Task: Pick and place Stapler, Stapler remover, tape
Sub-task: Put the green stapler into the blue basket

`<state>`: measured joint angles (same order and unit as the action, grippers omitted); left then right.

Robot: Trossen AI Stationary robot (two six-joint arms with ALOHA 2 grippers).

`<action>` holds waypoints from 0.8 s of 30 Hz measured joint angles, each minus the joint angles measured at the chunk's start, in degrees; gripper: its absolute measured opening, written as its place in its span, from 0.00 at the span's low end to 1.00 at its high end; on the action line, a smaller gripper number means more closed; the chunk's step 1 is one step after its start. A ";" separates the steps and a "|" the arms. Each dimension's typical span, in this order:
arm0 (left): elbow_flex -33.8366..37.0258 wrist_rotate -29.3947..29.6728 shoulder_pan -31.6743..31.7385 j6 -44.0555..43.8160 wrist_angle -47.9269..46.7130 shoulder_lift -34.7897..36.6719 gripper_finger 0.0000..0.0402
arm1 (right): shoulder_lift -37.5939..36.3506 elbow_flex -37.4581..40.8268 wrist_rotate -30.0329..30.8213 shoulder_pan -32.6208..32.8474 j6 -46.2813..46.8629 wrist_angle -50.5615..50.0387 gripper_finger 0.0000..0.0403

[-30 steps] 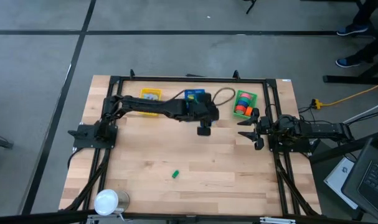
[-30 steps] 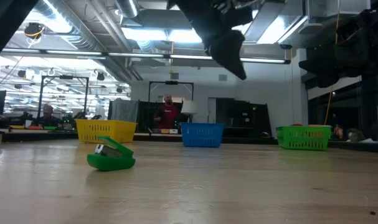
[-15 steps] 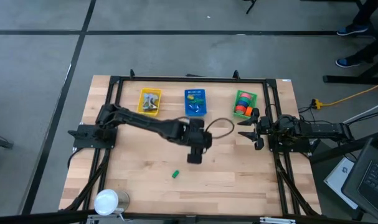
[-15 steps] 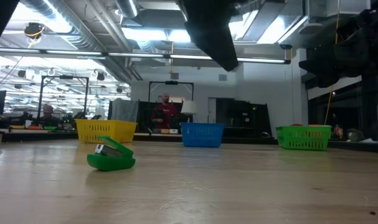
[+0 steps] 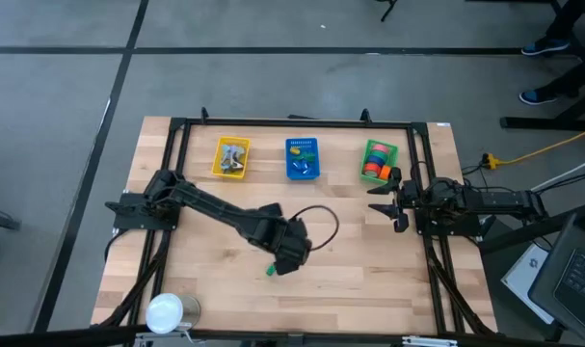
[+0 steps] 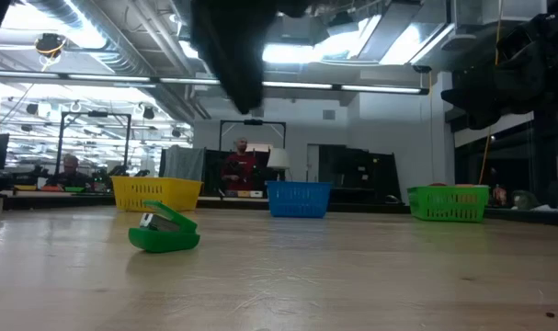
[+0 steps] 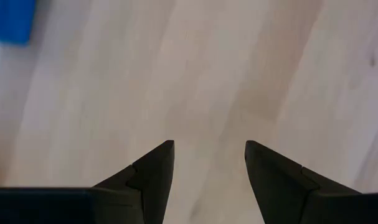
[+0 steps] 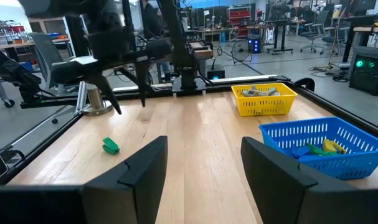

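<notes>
A small green stapler lies on the wooden table, near the middle toward the near edge; the low view shows it too [image 6: 164, 232]. My left gripper [image 7: 208, 149] hangs open just above and beside it, pointing steeply down, with only bare wood between its fingers. The tape rolls [image 5: 374, 169] lie in the green basket [image 5: 379, 148] at the far right. My right gripper [image 8: 204, 146] waits open at the table's right side, level and holding nothing.
A yellow basket [image 5: 231, 157] with greyish items and a blue basket [image 5: 303, 159] with small pieces stand along the far edge. A white round object [image 5: 165, 311] sits at the near left corner. A black frame [image 5: 292, 122] runs around the table. People stand in the room beyond.
My left gripper has swung from over the blue basket toward the table's near edge and a little left, sinking slightly and rolling at the wrist. It now hangs by the stapler, still open. The stapler has not moved.
</notes>
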<state>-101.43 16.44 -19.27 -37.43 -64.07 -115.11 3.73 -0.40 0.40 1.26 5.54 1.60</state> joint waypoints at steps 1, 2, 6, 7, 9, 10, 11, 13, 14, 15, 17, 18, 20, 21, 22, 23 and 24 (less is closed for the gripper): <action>0.00 -0.05 -0.87 -1.73 -1.14 0.00 0.48 | 0.00 0.00 0.01 -0.01 -0.02 -0.01 0.52; 0.00 -0.11 -1.75 -3.31 -1.72 0.00 0.48 | 0.00 0.02 0.01 -0.01 -0.02 -0.01 0.52; 0.00 -0.37 -4.73 -10.26 -1.71 0.00 0.48 | 0.00 0.02 0.01 -0.02 0.00 0.01 0.52; 0.00 -0.57 -5.20 -13.21 -1.73 0.00 0.48 | 0.00 0.00 -0.01 0.00 -0.02 -0.01 0.52; 0.00 -2.34 -5.67 -19.51 -1.71 0.00 0.48 | 0.00 0.00 0.01 0.00 0.00 0.00 0.52; 0.00 -3.47 -5.81 -22.26 -1.72 0.00 0.48 | 0.00 0.01 0.01 -0.02 -0.02 0.01 0.52; 0.00 -4.08 -5.89 -23.94 -1.71 0.00 0.48 | 0.00 0.01 0.01 0.00 -0.01 0.00 0.52; 0.00 -3.82 -6.26 -25.34 -1.71 0.00 0.48 | 0.00 0.01 0.01 -0.02 -0.01 -0.01 0.52; 0.00 -3.49 -6.42 -26.17 -1.71 0.00 0.48 | 0.00 0.01 0.01 -0.02 -0.01 -0.01 0.52; 0.00 -3.25 -6.51 -27.14 -1.71 0.00 0.48 | 0.00 0.00 0.01 -0.02 -0.01 0.00 0.52; 0.00 -3.32 -6.58 -29.55 -1.71 0.00 0.48 | 0.00 0.00 0.01 0.00 0.00 -0.01 0.52; 0.00 -3.54 -6.69 -30.72 -1.71 0.00 0.48 | 0.00 0.00 0.01 -0.02 0.00 0.01 0.52; 0.02 -3.69 -7.10 -33.04 -1.71 0.00 0.48 | 0.00 0.02 0.01 -0.01 -0.02 -0.01 0.52; 0.02 -3.55 -7.36 -33.79 -1.71 -0.06 0.48 | 0.00 0.00 0.01 0.00 0.00 -0.01 0.52; 0.02 -3.36 -7.61 -34.31 -1.64 -0.36 0.48 | 0.00 0.02 0.01 -0.02 0.00 0.01 0.52; 0.02 -3.19 -7.87 -34.58 -1.65 -0.82 0.48 | 0.00 0.01 0.00 -0.01 -0.01 -0.01 0.52; 0.04 -2.93 -8.17 -34.81 -1.71 -1.40 0.48 | 0.00 0.01 -0.01 0.00 -0.01 -0.01 0.52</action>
<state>-101.38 13.51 -27.43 -72.24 -65.78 -116.51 3.73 -0.40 0.38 1.26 5.53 1.58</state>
